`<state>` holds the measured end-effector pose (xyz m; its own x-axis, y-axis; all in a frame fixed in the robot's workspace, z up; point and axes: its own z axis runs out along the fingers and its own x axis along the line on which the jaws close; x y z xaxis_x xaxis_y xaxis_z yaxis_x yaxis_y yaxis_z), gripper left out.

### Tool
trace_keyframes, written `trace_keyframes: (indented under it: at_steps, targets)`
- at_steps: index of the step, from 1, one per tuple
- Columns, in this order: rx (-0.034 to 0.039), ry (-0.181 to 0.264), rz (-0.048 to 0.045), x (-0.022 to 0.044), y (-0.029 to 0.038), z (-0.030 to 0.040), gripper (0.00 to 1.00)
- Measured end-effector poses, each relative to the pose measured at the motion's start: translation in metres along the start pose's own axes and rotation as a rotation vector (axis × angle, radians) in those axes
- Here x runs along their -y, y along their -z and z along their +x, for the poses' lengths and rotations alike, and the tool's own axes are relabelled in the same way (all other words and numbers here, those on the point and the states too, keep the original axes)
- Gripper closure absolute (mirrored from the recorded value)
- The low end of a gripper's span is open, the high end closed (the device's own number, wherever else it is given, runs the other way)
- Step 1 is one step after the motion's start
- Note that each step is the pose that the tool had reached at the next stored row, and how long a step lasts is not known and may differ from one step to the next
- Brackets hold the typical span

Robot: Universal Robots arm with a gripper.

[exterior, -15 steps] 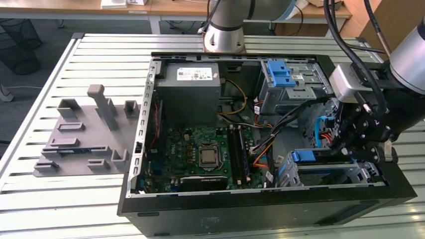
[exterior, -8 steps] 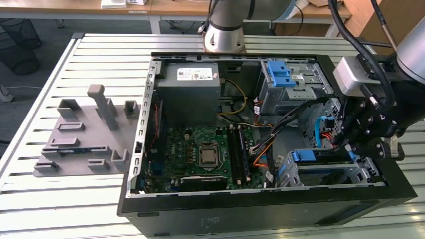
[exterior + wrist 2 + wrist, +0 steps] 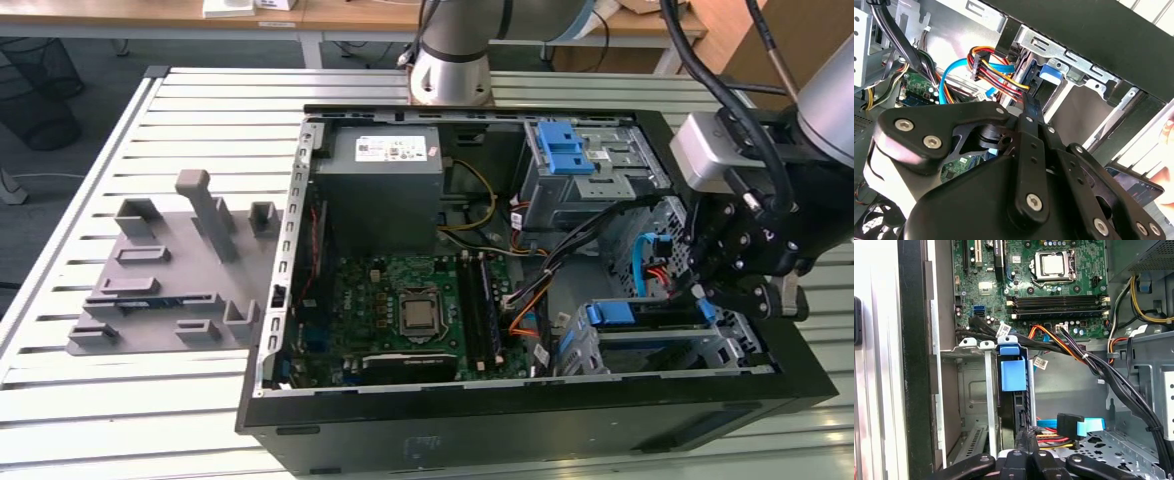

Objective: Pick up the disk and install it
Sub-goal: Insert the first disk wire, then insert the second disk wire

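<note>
Matt black end effector (image 3: 742, 268), ribbed metal table (image 3: 160, 390)

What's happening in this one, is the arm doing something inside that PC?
Yes. A robot arm has its claw lowered into the open computer case, at the drive cage near the exterior view's right. The disk, seen by its blue frame, sits upright in the cage slot right by the claw in the first wrist view. A grey fixture lies on the table beside the case.
</note>
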<state>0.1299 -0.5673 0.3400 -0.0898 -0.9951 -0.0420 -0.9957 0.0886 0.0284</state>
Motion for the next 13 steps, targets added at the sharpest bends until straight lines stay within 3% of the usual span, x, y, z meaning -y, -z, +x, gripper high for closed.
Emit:
trace_keyframes:
  at_steps: [13]
  targets:
    - [0.0,0.0,0.0,-0.0003,0.0018,-0.0001,0.89]
